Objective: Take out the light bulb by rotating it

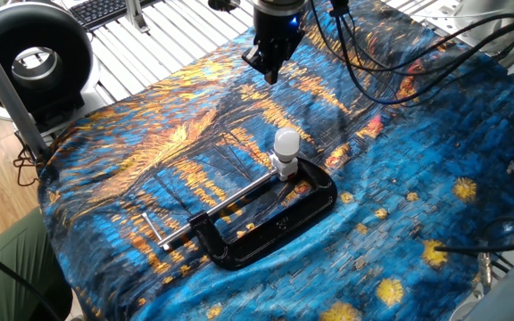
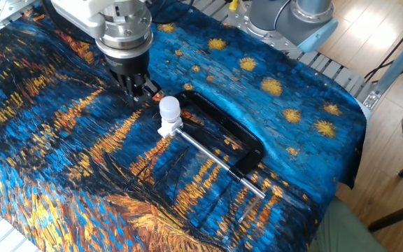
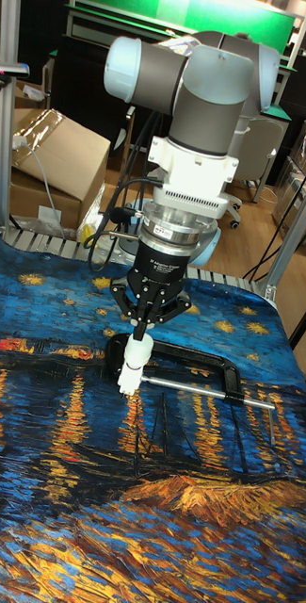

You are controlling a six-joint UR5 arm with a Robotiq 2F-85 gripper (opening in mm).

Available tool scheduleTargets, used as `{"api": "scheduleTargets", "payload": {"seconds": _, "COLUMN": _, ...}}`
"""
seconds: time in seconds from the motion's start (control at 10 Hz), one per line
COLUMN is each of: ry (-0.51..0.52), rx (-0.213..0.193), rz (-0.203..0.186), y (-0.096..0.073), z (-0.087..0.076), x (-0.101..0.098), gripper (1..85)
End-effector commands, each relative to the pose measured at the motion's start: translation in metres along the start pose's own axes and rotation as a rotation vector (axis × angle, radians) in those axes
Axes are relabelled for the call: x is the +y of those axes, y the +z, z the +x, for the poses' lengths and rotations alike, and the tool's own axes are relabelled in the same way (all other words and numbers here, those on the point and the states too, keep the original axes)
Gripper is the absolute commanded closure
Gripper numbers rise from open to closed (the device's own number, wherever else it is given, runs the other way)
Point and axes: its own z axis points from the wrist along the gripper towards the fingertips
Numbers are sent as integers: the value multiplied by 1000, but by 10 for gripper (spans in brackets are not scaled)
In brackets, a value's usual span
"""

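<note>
End effector [image 1: 269, 69] empty, fingers seemingly near-closed, above starry-night cloth [image 1: 418, 178]; light bulb [image 1: 286, 143] upright in clamp [image 1: 275, 218].

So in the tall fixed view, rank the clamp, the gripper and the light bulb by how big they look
1. black clamp, widest.
2. gripper, though it may sit nearer the camera, so its margin over the bulb is unsure.
3. light bulb, smallest.

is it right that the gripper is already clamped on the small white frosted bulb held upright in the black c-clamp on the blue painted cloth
Not quite. The gripper is not clamped on the small white frosted bulb: one fixed view shows it hanging apart from the bulb, holding nothing. The rest stands: the bulb sits upright in the black C-clamp on the blue painted cloth.
</note>
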Motion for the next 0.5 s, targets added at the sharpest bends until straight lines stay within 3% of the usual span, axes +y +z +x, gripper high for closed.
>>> {"api": "scheduleTargets", "payload": {"seconds": 0.0, "ry": 8, "rx": -1, "rz": -12, "y": 0, "z": 1, "x": 2, "gripper": 847}}
{"api": "scheduleTargets", "payload": {"seconds": 0.4, "ry": 4, "rx": -17, "rz": -34, "y": 0, "z": -3, "x": 7, "gripper": 847}}
